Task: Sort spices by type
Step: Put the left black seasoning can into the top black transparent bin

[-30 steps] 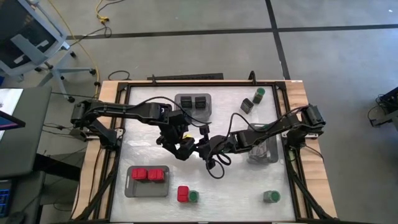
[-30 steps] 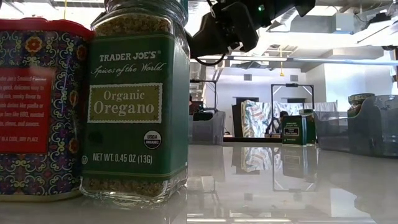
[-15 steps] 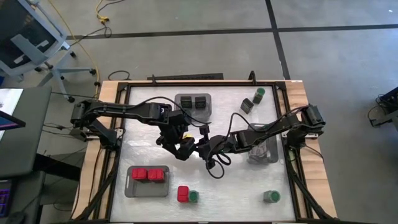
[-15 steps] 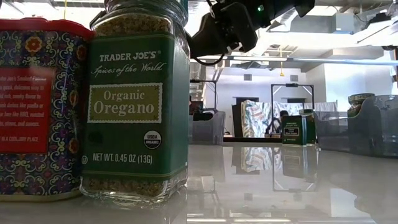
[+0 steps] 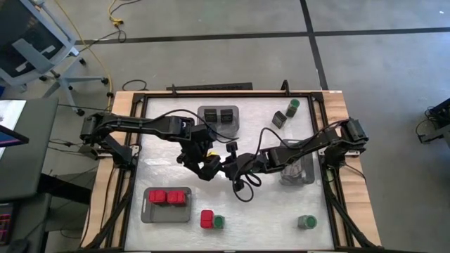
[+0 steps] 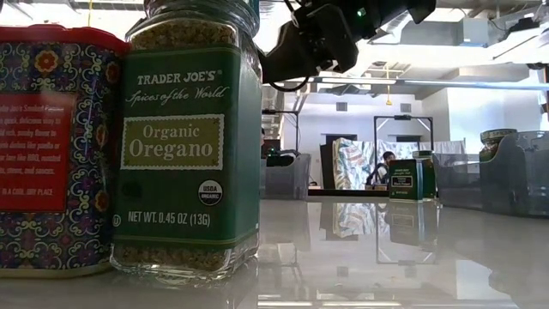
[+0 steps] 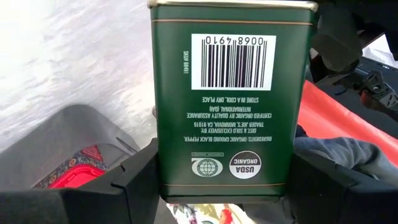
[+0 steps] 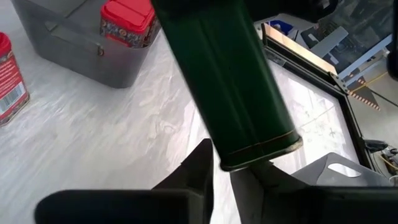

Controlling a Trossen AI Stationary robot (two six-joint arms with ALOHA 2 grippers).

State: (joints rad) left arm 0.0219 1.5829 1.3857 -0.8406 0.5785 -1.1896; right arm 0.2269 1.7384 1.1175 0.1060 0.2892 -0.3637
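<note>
Spices are mid-sort: the left gripper (image 7: 221, 186) is pinching a dark green pepper tin (image 7: 231, 93) up over the table's middle, and the right gripper (image 8: 224, 171) sits nearly closed at the tin's end, looks like a handover. Next I'd guess it goes to the grey tray (image 5: 220, 119) with the black tins. Only the left wrist view shows the label; overhead it's hidden.

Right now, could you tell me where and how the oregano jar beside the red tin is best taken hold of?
Take the oregano jar by its green lid, coming straight down from above. It stands upright, and the red tin sits close against one side, so the grip should probably close across the two sides that do not face that tin. The square body suits that angle.
</note>
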